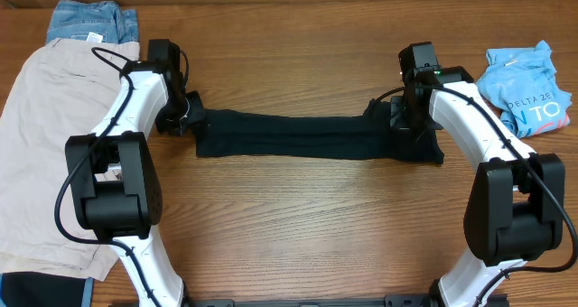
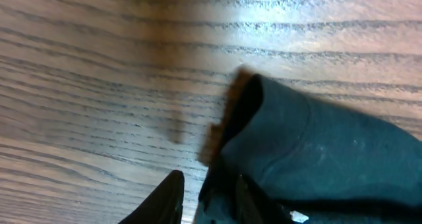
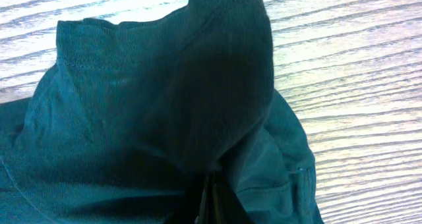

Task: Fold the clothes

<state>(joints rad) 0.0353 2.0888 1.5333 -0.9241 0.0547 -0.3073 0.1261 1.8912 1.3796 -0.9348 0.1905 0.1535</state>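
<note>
The black T-shirt (image 1: 307, 137) lies as a long narrow folded band across the middle of the table. My left gripper (image 1: 191, 117) is at its left end. In the left wrist view the left gripper (image 2: 211, 201) stands a little open: one finger (image 2: 170, 199) is clear of the cloth and the shirt's edge (image 2: 310, 145) lies against the other. My right gripper (image 1: 397, 117) is at the band's right end. In the right wrist view this gripper (image 3: 214, 201) is shut, with the shirt's fabric (image 3: 151, 99) bunched up and pinched between the fingers.
Beige shorts (image 1: 45, 144) are spread over the table's left side, with folded blue denim (image 1: 90, 20) behind them. A light-blue printed tee (image 1: 528, 86) lies crumpled at the far right. A dark item (image 1: 36, 289) shows at the front left corner.
</note>
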